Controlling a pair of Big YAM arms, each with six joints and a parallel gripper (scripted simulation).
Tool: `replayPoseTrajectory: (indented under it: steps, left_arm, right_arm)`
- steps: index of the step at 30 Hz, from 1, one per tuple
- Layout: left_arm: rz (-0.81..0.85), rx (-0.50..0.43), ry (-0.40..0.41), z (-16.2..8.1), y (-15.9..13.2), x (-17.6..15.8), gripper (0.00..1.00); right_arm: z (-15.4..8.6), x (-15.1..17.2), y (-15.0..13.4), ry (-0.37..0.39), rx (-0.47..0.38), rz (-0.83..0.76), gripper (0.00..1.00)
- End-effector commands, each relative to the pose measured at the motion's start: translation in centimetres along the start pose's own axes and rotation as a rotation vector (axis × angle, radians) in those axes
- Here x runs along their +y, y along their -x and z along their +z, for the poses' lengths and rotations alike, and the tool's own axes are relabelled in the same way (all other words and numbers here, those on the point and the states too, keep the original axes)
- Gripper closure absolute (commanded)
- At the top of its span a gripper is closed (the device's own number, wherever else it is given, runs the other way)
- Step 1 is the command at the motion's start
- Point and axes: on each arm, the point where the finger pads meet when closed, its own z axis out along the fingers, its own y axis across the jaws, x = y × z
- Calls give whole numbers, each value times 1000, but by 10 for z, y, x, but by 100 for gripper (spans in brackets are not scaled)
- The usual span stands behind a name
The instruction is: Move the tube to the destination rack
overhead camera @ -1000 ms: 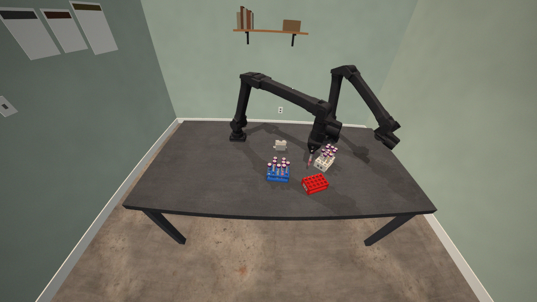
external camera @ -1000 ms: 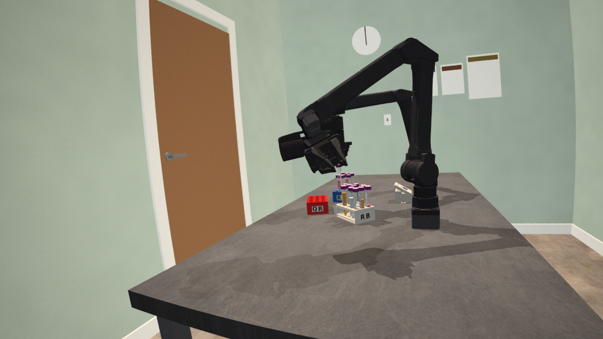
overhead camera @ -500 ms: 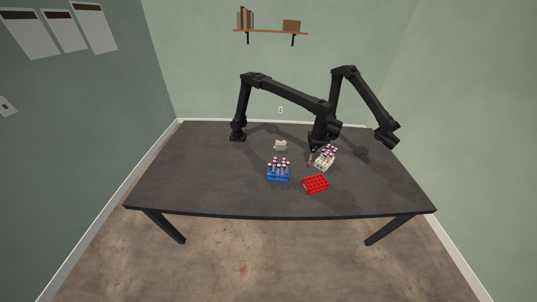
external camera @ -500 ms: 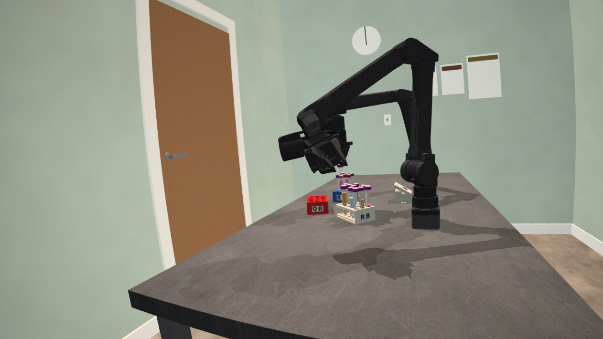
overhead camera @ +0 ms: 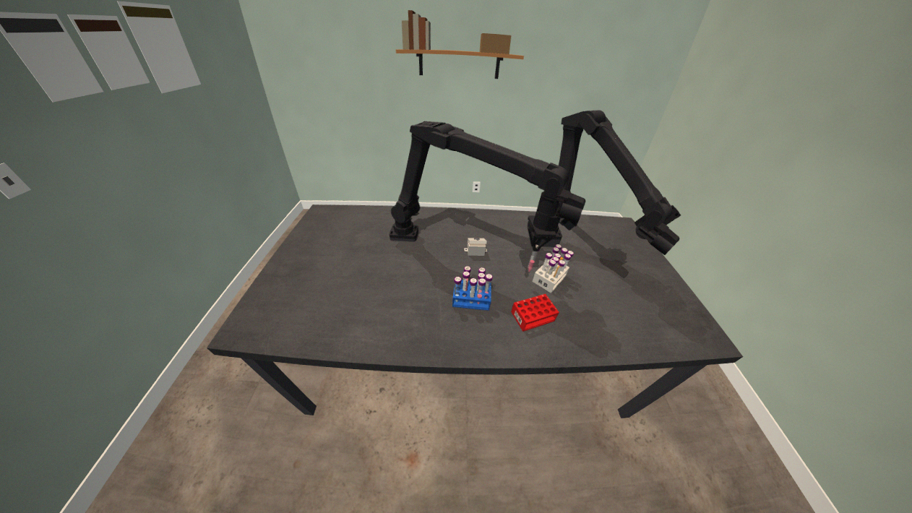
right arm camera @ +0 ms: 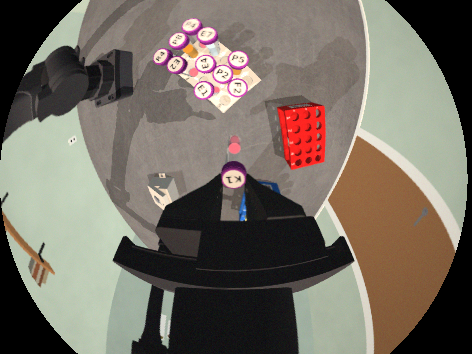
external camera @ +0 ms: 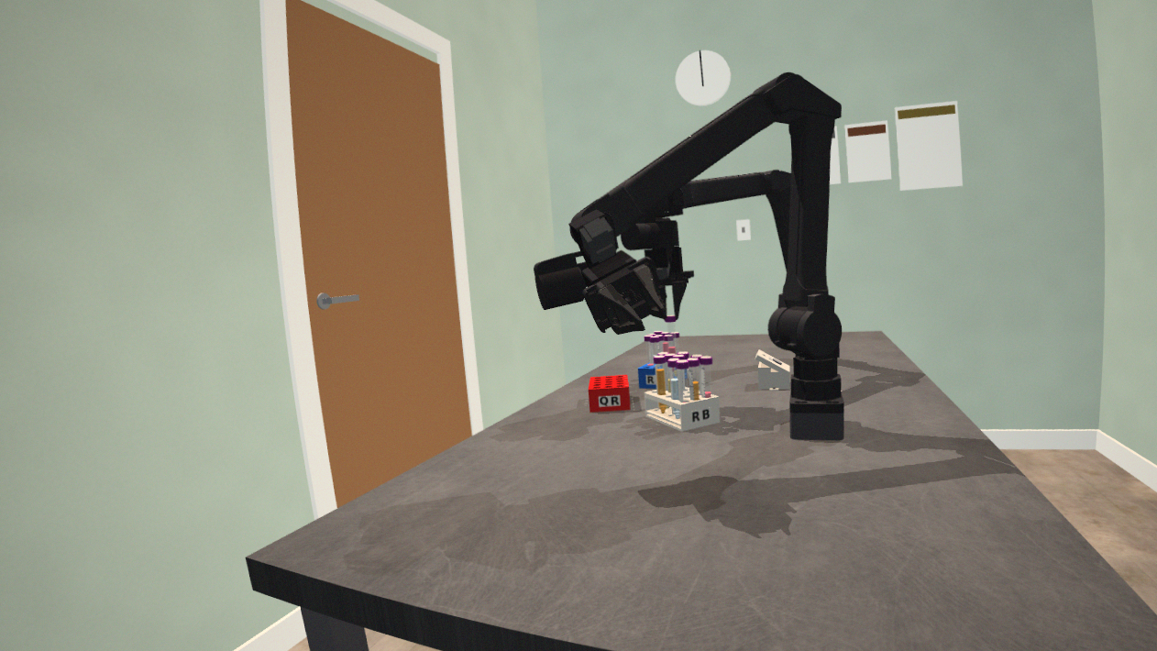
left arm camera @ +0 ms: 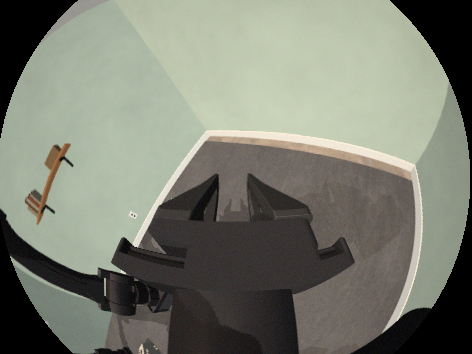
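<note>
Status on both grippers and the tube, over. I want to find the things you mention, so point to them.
Right gripper [right arm camera: 234, 186] shut on tube K1 [right arm camera: 233, 175], off the table. Left gripper [left arm camera: 233, 176] [external camera: 633, 319] partly open, nothing held. White rack [overhead camera: 549, 280] [external camera: 700, 415] [right arm camera: 224, 106] crowded with tubes.

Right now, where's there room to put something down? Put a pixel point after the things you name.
In the top view, left of the blue rack [overhead camera: 472, 305] [external camera: 644, 378] [right arm camera: 270, 187] and between the red rack [overhead camera: 535, 312] [external camera: 608, 394] [right arm camera: 305, 135] and near edge. It's crowded by the white rack [overhead camera: 542, 283] [external camera: 699, 415] [right arm camera: 231, 104], where the held tube [overhead camera: 531, 262] [external camera: 670, 320] [right arm camera: 233, 178] hangs.

Open room to pass between the blue rack [overhead camera: 472, 305] [external camera: 646, 377] [right arm camera: 270, 187] and the white rack [overhead camera: 539, 283] [external camera: 700, 415] [right arm camera: 254, 79]; obstructed near right by the red rack [overhead camera: 521, 318] [external camera: 608, 400] [right arm camera: 286, 135], farther off by tall capped tubes [overhead camera: 558, 247] [external camera: 681, 364] [right arm camera: 205, 64].
</note>
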Motion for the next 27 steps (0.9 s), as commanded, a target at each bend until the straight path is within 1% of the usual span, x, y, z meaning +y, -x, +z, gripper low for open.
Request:
replayPoseTrajectory:
  steps: [1,13,16,17,18,19,20,25,27]
  left_arm:
    - [-29,-3,-8,-3,12,-4,70]
    - [-29,-3,-8,-3,12,-4,70]
    - [-29,-3,-8,-3,12,-4,70]
    - [-29,-3,-8,-3,12,-4,70]
    - [-29,-3,-8,-3,12,-4,70]
    - [-29,-3,-8,-3,12,-4,70]
    - [-29,-3,-8,-3,12,-4,70]
    - [-29,-3,-8,-3,12,-4,70]
    - [-29,-3,-8,-3,12,-4,70]
  right_arm:
    - [-48,4,11,-46,-74,19,100]
    - [-55,39,32,-47,-86,19,100]
    - [-55,37,32,-48,-88,28,100]
    - [-55,29,29,-47,-86,41,100]
    - [-55,28,30,-47,-86,41,100]
    - [-38,26,34,-34,-61,41,100]
    - [-29,24,37,-27,-46,41,100]
    - [-28,28,48,-27,-46,20,100]
    - [-27,24,49,-27,-46,20,100]
